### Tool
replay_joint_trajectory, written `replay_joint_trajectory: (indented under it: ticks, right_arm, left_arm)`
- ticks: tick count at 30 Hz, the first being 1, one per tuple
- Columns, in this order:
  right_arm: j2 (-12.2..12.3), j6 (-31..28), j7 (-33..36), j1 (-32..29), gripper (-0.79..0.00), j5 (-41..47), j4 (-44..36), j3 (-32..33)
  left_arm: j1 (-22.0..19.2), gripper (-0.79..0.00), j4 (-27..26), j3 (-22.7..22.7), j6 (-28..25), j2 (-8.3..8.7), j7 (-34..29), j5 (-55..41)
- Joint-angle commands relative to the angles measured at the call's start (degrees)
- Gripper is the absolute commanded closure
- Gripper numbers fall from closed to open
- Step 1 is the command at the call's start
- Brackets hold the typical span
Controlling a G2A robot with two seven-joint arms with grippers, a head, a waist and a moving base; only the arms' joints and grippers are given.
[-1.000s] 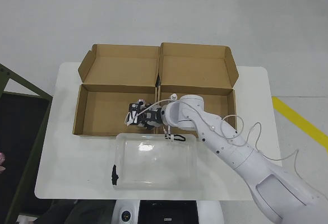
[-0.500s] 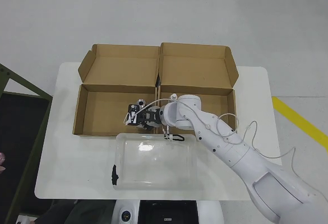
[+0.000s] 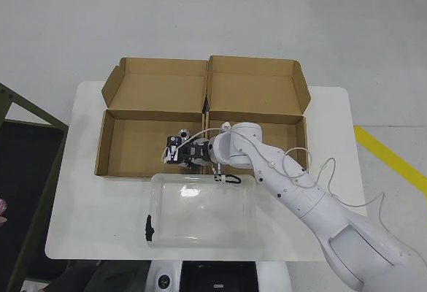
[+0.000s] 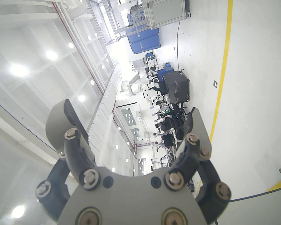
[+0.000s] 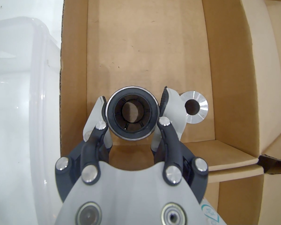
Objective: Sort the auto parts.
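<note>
From above, a white table [image 3: 67, 182] carries a left cardboard box [image 3: 125, 150] and a right cardboard box [image 3: 290, 139] side by side, lids folded back, with a clear plastic bin [image 3: 198, 219] just in front of them. The right arm crosses the bin's far corner, and its right gripper [image 3: 175, 152] hangs over the near right-hand part of the left cardboard box. What it carries is lost among its own dark hardware there. A small dark object [image 3: 148, 228] sits at the bin's left rim, too small to identify. From the left wrist, the left gripper [image 4: 130, 114] points up into the hall with its fingers spread wide and only air between them; its base is cut off by the frame edge. From the right wrist, the right gripper's two fingers pinch a black ring part [image 5: 133, 131] by its outer wall, bore facing the camera and cardboard showing through the hole. It seems to hang well above the box floor, though its underside is hidden. A silver disc [image 5: 201, 106] with a centre hole lies on that floor just beside one finger, which covers its near edge. The bin's cloudy wall runs along the outside of the box.
</note>
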Motion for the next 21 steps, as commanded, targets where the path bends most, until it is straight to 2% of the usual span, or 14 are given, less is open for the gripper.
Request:
replay_joint_trajectory:
  ticks: [1, 14, 21]
  right_arm:
    - [0.1, -0.1, 0.0, -0.1, -0.379, 0.0, -0.7, 0.4]
    - [0.7, -0.9, -0.5, -1.3, -0.372, 0.6, -7.2, 3.1]
    - [2.0, -1.3, -1.4, -3.7, -0.379, 0.8, -13.6, 7.1]
  left_arm:
    - [0.0, -0.785, 0.0, 0.0, 0.0, 0.0, 0.0, 0.0]
    - [0.0, -0.785, 0.0, 0.0, 0.0, 0.0, 0.0, 0.0]
    - [0.0, -0.785, 0.0, 0.0, 0.0, 0.0, 0.0, 0.0]
